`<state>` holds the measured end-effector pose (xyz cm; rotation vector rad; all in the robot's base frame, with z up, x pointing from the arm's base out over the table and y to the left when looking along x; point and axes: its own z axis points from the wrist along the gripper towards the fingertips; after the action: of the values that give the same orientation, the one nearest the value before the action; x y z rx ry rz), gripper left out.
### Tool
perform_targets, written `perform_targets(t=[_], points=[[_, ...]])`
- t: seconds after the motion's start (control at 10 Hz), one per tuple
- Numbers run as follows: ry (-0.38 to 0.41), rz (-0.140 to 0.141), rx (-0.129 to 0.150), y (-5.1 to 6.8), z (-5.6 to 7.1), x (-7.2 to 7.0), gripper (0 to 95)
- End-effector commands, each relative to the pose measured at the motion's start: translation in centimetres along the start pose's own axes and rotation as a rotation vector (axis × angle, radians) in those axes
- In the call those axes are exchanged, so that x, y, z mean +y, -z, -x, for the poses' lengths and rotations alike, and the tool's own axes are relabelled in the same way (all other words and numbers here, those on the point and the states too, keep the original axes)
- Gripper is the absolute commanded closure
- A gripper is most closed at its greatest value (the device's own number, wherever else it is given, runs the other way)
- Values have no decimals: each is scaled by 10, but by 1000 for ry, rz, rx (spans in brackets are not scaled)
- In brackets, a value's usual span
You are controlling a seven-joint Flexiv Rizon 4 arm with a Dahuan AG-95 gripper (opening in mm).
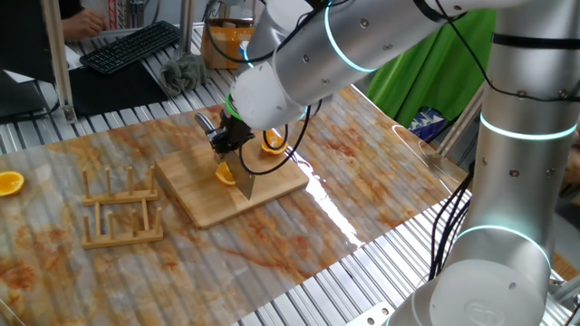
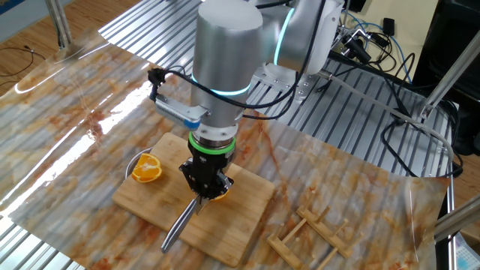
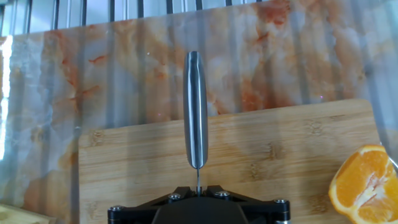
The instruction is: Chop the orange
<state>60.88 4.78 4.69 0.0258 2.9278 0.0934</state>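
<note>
Orange (image 1: 224, 174) lies on the board (image 1: 195, 195); the gripper (image 2: 205, 182) above it pinches a knife (image 3: 196, 112), handle toward 12 o'clock in the hand view.

Two opposite table views, one close hand view

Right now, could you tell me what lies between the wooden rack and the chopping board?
Only bare marbled table cover, seen in one fixed view, between rack and board.

The tabletop (image 1: 381, 172), marbled and orange-stained, carried a wooden board (image 1: 204, 195), a wooden rack (image 1: 122, 210) beside it, and an orange half (image 1: 9, 184) well apart.
</note>
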Motion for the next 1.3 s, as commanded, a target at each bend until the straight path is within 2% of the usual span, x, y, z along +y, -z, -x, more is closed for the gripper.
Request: perform_targets(t=[0.1,0.2,0.6,0.7,1.1,1.2,1.3], points=[[2,0,9,1,0,0,950],[4,1,12,1,0,0,950],[4,3,-10,7,-4,3,950],[4,13,-24,8,-6,4,950],[-8,9,-89,0,-13,9,950],[-9,9,-97,-3,-14,10,950],[-7,-4,-105,-4,-16,11,950]])
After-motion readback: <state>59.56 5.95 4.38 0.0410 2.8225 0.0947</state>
